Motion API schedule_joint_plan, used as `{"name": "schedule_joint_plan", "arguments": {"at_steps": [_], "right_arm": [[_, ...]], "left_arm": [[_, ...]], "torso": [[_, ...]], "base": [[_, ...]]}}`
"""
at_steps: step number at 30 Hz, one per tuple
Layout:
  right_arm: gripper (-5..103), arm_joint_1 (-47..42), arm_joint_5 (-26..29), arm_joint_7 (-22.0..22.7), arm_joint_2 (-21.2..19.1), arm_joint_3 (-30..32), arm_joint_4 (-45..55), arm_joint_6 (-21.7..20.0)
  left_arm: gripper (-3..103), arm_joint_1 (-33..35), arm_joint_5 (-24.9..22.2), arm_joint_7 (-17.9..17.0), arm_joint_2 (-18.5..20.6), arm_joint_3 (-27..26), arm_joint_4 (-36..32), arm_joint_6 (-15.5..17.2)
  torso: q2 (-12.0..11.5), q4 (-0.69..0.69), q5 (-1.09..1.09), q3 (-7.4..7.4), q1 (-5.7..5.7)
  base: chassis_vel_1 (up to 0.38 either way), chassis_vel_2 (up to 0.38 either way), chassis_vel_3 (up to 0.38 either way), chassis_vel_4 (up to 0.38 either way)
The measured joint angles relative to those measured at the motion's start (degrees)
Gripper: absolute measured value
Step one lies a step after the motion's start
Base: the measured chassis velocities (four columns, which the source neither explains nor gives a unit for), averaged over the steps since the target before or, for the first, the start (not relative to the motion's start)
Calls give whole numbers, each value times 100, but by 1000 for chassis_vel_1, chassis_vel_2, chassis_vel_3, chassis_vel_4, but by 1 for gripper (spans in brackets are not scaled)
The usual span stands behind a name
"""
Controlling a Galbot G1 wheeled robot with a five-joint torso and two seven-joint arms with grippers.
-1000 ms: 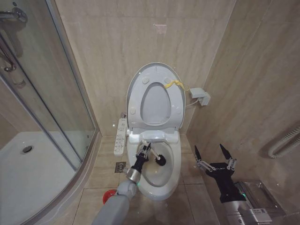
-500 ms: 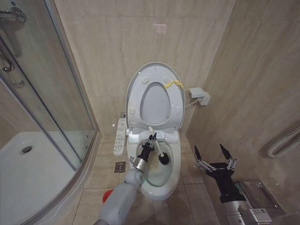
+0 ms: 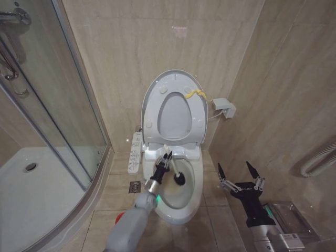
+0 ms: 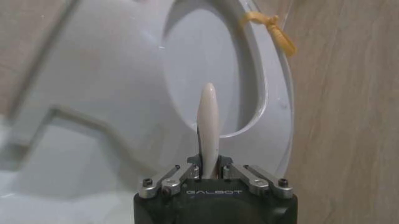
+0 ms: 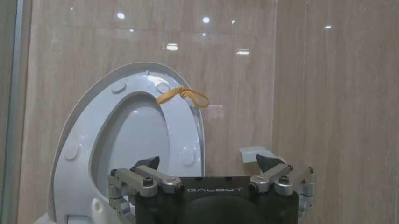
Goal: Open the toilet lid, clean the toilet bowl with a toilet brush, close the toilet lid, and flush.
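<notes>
The toilet lid stands raised against the back wall, a yellow strap hanging from it and the seat ring up in front of it. Below lies the toilet bowl. My left gripper is shut on the white handle of the toilet brush. The black brush head is down in the rear of the bowl. In the left wrist view the handle sticks up from the left gripper toward the lid. My right gripper hangs open right of the toilet, facing the lid.
A glass shower screen and white shower tray fill the left. A red holder cup sits on the floor by the bowl, with a control panel and drain nearby. Tiled walls close in behind and right, with a wall box.
The left gripper has risen a little with the brush handle. The brush head stays low in the rear of the bowl. The right arm is still.
</notes>
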Motion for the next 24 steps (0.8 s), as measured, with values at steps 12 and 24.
{"name": "schedule_joint_plan", "arguments": {"at_steps": [12, 24], "right_arm": [[100, 0, 0, 0, 0, 0, 0, 0], [100, 0, 0, 0, 0, 0, 0, 0]], "left_arm": [[16, 217, 114, 184, 281, 143, -25, 86], [16, 562, 479, -32, 1754, 481, -1059, 498]], "torso": [[0, 2, -1, -1, 0], [1, 2, -1, -1, 0]], "base": [[0, 0, 0, 0], [0, 0, 0, 0]]}}
